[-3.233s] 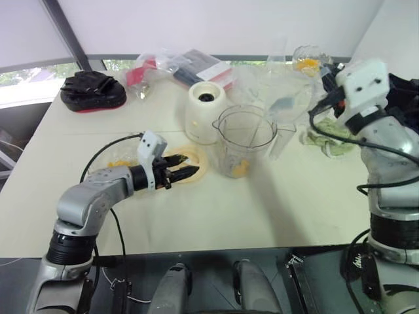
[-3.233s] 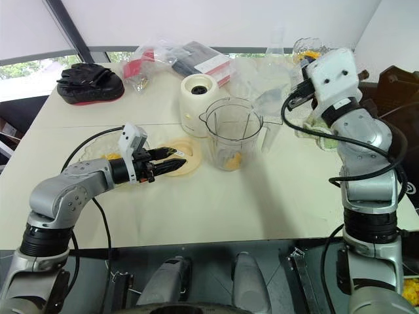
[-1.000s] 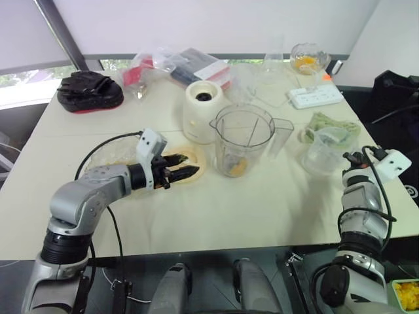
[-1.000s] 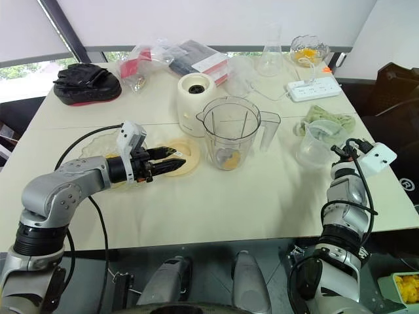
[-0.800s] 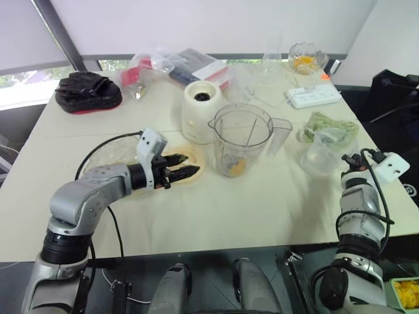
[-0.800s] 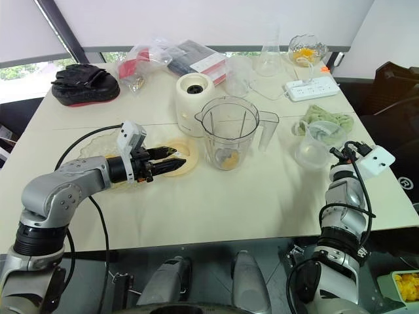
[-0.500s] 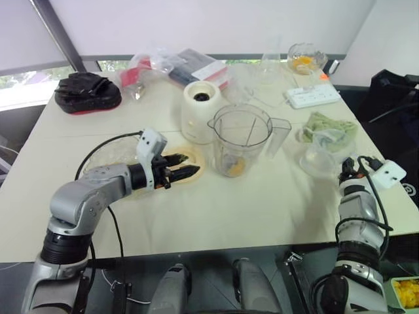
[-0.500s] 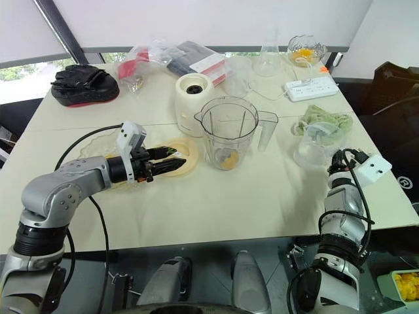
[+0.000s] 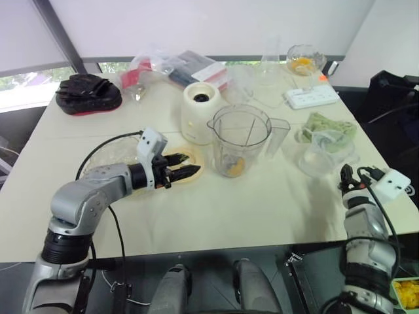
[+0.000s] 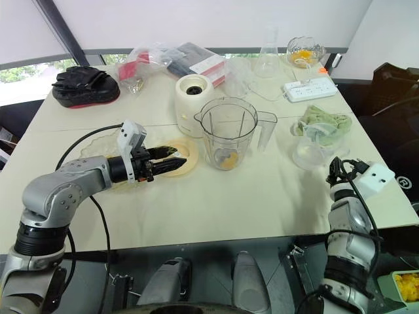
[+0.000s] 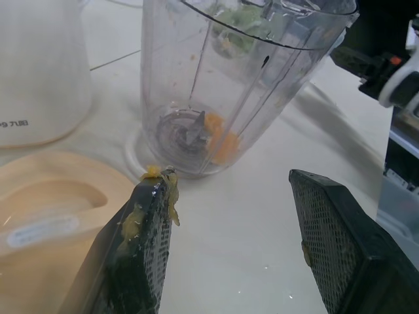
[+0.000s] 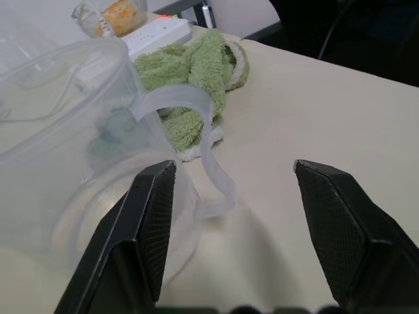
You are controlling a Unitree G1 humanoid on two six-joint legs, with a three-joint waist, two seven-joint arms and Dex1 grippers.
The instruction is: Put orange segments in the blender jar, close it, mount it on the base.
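The blender jar [image 9: 239, 139] stood upright and uncovered near the middle of the bench [image 9: 216, 203], handle toward the robot's right, with a few orange segments [image 11: 219, 136] lying at its bottom beside the blade hub. The base [image 9: 199, 111] stood just behind and to the left of the jar, dark socket up, apparently apart from it. The flat cream-yellow lid [image 9: 190, 161] lay on the bench just left of the jar's foot. The left claw [image 9: 186, 171] hung over the lid's near edge, pointing toward the jar; jaws open and empty, one finger [image 11: 147, 229] smeared with orange pulp. From that claw the lid lay directly beneath and slightly to the left, the jar just beyond to the right. The lid lay flat, so judged that a grip would need the rim or the raised centre, taken from above or edge-on. The right claw [image 12: 229, 235] sat low at the bench's right edge, well apart from the jar, jaws open and empty, facing a smaller frosted cup [image 10: 308, 149] with a green cloth [image 10: 324, 121] behind it. Judged the left arm plainly nearer both lid and jar; putting in more orange segments looked the likely next step, with the lid staying on the bench for now.
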